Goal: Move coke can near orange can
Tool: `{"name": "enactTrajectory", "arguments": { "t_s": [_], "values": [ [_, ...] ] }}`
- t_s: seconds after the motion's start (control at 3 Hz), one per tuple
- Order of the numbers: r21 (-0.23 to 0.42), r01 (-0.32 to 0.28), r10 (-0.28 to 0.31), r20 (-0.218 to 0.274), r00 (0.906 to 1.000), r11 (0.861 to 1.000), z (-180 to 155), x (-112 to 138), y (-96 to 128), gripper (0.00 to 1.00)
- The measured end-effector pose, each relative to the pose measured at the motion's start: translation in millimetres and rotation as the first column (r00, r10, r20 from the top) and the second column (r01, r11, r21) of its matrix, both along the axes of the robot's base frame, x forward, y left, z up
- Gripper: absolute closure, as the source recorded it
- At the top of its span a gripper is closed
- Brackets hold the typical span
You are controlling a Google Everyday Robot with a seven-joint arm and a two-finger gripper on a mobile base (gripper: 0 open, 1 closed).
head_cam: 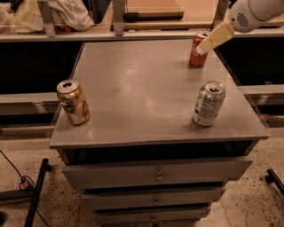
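A grey cabinet top [142, 84] over 3 stacked drawers [155, 175] stands on a speckled floor [248, 204], with a light wooden counter [151, 24] running behind it.

The coke can [196, 58], red with a silver top, stands upright at the far right corner of the top. It sits directly at the tip of the gripper [203, 48], whose pale tan end crosses the can's upper rim from the right and above. How wide its jaws stand, and whether they close on anything, cannot be told from this angle. The white arm body [253, 13] enters from the upper right edge.

On the camera's side of the gripper, along the same right edge, a silver-grey can [208, 104] stands upright, clearly apart from the coke can.

The orange can [73, 103], orange-gold with dark and pale markings, stands upright well away from the gripper. It is across the full width of the top, near the front left corner, with its opened top facing up. Bare grey surface lies between it and the other 2 cans.

Beyond the gripper's reach line, at the upper left, white cloth or plastic [66, 13] lies heaped on the counter. Low on the left, a dark frame leg [37, 190] and a thin cable with a red piece [24, 181] rest on the floor.
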State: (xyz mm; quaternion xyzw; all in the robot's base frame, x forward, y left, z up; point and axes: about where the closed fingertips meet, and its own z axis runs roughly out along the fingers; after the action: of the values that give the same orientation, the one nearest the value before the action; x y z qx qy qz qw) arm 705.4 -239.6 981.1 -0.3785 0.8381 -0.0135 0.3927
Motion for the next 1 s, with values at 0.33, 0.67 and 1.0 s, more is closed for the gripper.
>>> {"name": "enactTrajectory", "arguments": {
  "t_s": [0.33,0.67,1.0],
  "values": [
    [0.085,0.055,-0.060,0.056,0.9966,0.995,-18,46,2,0.00],
    [0.136,0.101,-0.112,0.076,0.9908,0.986,-41,83,-2,0.00],
    [0.179,0.131,-0.146,0.072,0.9868,0.975,-64,105,-9,0.00]
  ]
}}
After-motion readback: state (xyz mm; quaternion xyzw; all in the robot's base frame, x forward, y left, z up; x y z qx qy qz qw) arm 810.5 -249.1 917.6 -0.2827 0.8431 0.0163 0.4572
